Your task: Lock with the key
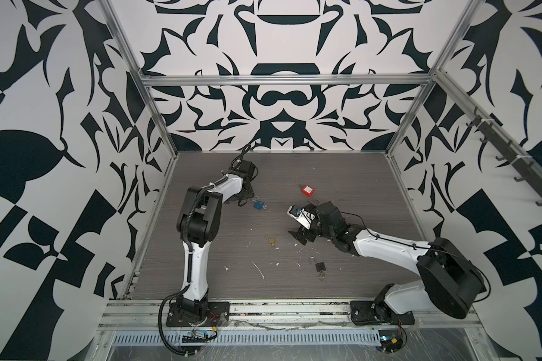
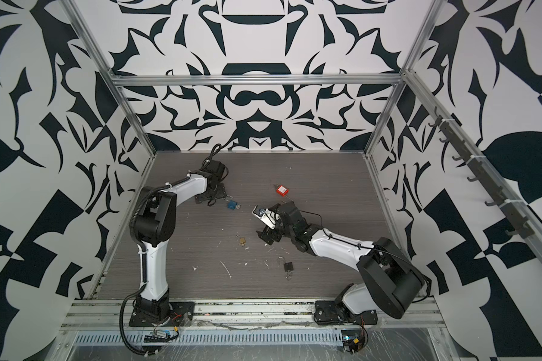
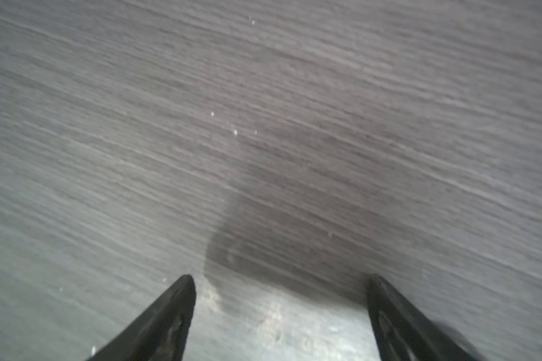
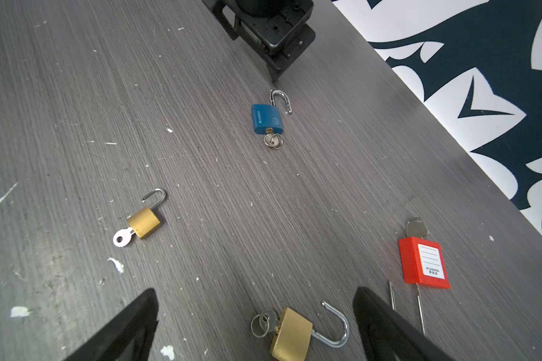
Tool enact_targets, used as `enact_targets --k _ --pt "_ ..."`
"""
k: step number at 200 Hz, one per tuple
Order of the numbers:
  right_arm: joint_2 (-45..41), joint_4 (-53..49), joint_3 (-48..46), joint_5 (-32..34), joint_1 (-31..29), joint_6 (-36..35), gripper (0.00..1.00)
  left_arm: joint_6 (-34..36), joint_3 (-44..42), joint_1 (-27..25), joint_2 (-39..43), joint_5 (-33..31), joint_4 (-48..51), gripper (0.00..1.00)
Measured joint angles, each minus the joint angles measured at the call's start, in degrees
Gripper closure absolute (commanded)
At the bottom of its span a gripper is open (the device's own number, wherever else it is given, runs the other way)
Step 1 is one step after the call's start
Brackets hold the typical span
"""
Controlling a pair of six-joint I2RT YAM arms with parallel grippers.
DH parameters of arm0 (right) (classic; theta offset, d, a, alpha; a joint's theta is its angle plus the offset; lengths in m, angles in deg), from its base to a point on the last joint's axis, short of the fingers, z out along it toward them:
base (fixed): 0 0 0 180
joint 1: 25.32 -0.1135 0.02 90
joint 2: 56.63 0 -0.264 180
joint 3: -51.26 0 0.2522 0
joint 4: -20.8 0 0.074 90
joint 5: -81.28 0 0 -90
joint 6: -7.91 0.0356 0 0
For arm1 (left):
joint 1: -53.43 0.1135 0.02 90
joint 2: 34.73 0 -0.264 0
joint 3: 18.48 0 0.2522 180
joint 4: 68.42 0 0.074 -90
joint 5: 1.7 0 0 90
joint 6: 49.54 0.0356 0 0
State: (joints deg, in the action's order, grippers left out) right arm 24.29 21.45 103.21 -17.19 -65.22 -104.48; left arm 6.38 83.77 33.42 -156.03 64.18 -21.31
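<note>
Padlock [image 4: 293,334], shackle [image 4: 345,326] open, key [image 4: 273,323] in; right gripper [image 4: 254,290] apart, near it; left gripper [image 3: 280,276] apart, still opening, moving; advice: clamp body squarely, sparing key.

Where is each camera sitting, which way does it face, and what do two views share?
Top views: high over the front edge, looking down on the table; left arm and right arm show.
Left wrist: on the left arm, facing only the table; open left gripper tips.
Right wrist: on the right arm, facing the blue padlock; open right gripper tips.
Shared: blue padlock, in both top views and right wrist.
</note>
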Motion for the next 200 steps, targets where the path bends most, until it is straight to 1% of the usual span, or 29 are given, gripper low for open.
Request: enact_targets --k 21,41,60,86,109,142,167,200 --pt "0.0 0.9 -0.2 -0.1 0.0 0.2 0.00 -2.5 0.0 -0.2 2.9 1.7 2.5 0.07" --pt "0.0 3.2 -0.9 -0.6 -0.1 0.6 0.00 -6.9 0.0 -0.6 7.5 4.9 5.2 0.00" --pt "0.0 5.6 -1.9 -1.2 -0.5 1.3 0.00 -11.7 0.0 -1.4 10.9 6.8 7.3 0.01" --pt "0.2 8.2 -3.0 -1.8 -1.0 1.9 0.01 -19.0 0.2 -5.0 12.2 8.8 10.6 0.00" --pt "0.2 10.6 -4.3 -2.1 -1.3 2.6 0.00 -25.8 0.3 -7.2 12.0 12.3 13.0 0.02" --pt "0.1 14.3 -7.3 -2.2 -1.9 3.2 0.00 -32.9 2.8 -7.4 9.4 16.2 15.3 0.03" --pt "0.1 15.8 -7.9 -2.2 -2.8 3.7 0.01 -36.3 6.4 -7.4 5.2 17.7 16.8 0.03" --pt "0.1 18.4 -8.2 -2.2 -3.8 4.3 0.01 -39.0 12.1 -7.5 -0.9 19.0 19.4 0.05"
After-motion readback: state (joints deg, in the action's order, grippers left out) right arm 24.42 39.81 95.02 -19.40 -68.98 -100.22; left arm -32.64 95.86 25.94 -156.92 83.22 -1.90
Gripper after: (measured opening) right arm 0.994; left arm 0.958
